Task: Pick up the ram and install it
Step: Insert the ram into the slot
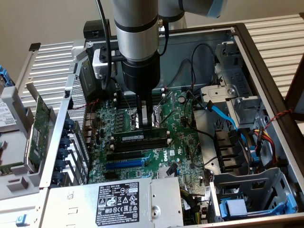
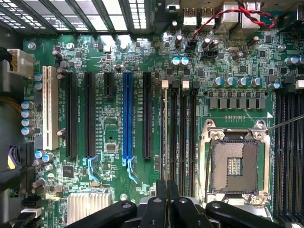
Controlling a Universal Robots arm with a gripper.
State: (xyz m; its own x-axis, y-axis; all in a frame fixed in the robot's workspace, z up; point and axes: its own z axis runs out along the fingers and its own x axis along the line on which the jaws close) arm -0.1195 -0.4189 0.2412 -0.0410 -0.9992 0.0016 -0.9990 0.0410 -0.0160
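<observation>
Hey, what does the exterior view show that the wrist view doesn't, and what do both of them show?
Only the exterior view shows the arm, the ram standing on edge on the motherboard directly below the gripper, the computer case and the power supply. Only the wrist view shows the empty CPU socket and the white slot. Both show the motherboard, the gripper and the black memory slots.
</observation>
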